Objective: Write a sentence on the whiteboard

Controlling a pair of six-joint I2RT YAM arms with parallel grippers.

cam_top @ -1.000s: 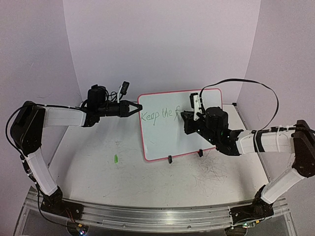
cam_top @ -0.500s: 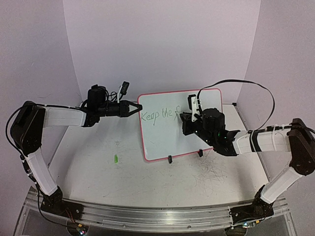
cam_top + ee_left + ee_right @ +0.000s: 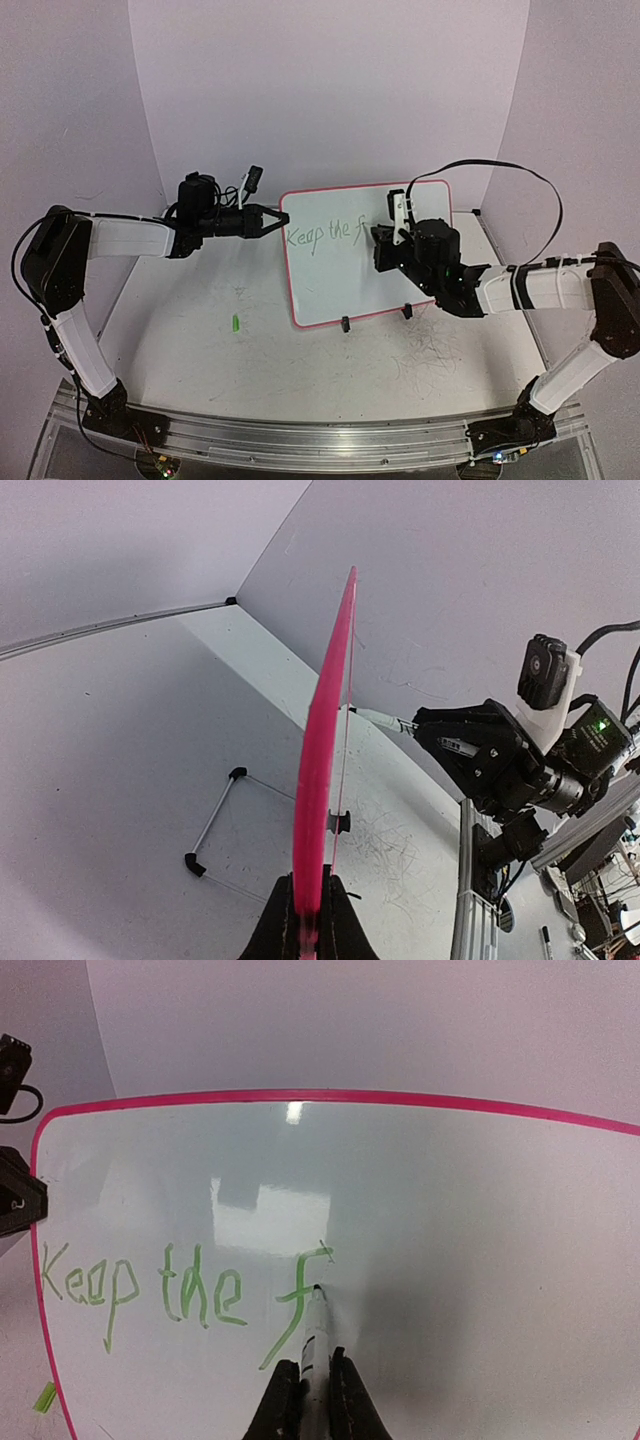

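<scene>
The whiteboard (image 3: 330,285) stands tilted on the table, its pink rim seen edge-on in the left wrist view (image 3: 322,740). My left gripper (image 3: 276,221) (image 3: 311,920) is shut on the board's left edge. The sentence (image 3: 320,236) (image 3: 190,1290), in thin green handwriting, reads "Keep the f". My right gripper (image 3: 386,246) (image 3: 314,1388) is shut on a white marker (image 3: 313,1335). The marker's tip touches the board at the right end of the f's crossbar.
A small green cap (image 3: 236,323) lies on the table left of the board. Two black clip feet (image 3: 345,324) (image 3: 407,312) hold the board's lower edge. A thin wire stand (image 3: 215,820) lies behind the board. Scribble marks (image 3: 430,355) cover the table at the right.
My right gripper with the marker shifted slightly left, then back right, at the letter f. The left arm and the board have not moved.
</scene>
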